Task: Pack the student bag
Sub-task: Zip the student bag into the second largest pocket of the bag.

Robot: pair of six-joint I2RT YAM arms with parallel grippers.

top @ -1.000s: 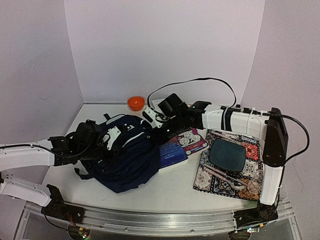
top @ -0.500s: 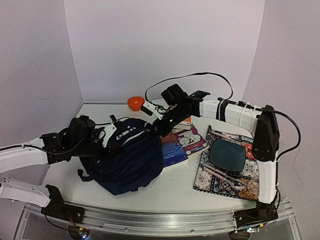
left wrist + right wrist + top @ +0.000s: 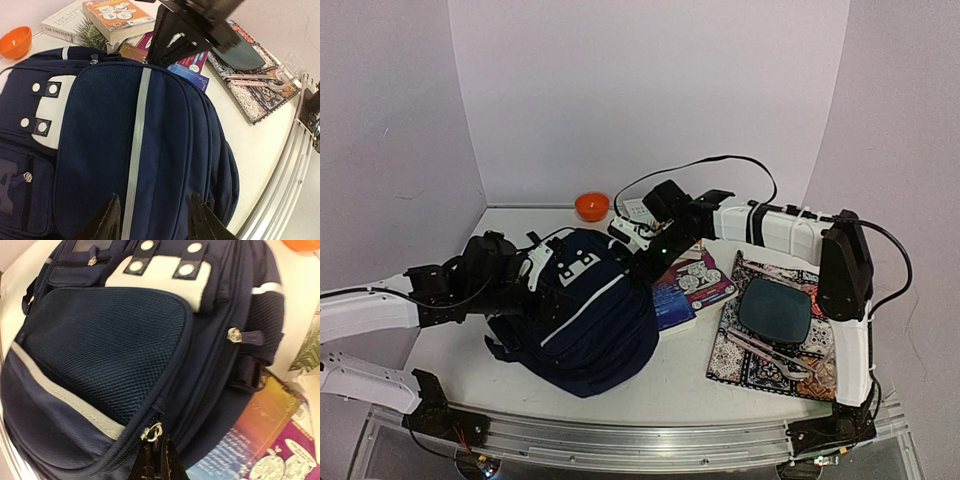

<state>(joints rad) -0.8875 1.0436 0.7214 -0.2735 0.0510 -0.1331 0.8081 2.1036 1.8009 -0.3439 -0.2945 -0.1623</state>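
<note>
The right gripper (image 3: 152, 454) is pinched shut, seemingly on the zip pull (image 3: 152, 433) of the student bag (image 3: 595, 310), though the tab's end is hidden between the tips. The left gripper (image 3: 155, 200) hovers half-parted over the bag's front panel, gripping nothing. The bag lies on the left half of the table, overlapping a book (image 3: 685, 290). With nothing anchoring it, a tug on the zip could drag the whole bag, or the tips could slip off the small tab.

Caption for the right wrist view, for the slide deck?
Right gripper, closed, tips at a zipper pull on the navy student bag; a colourful book lies alongside.
</note>
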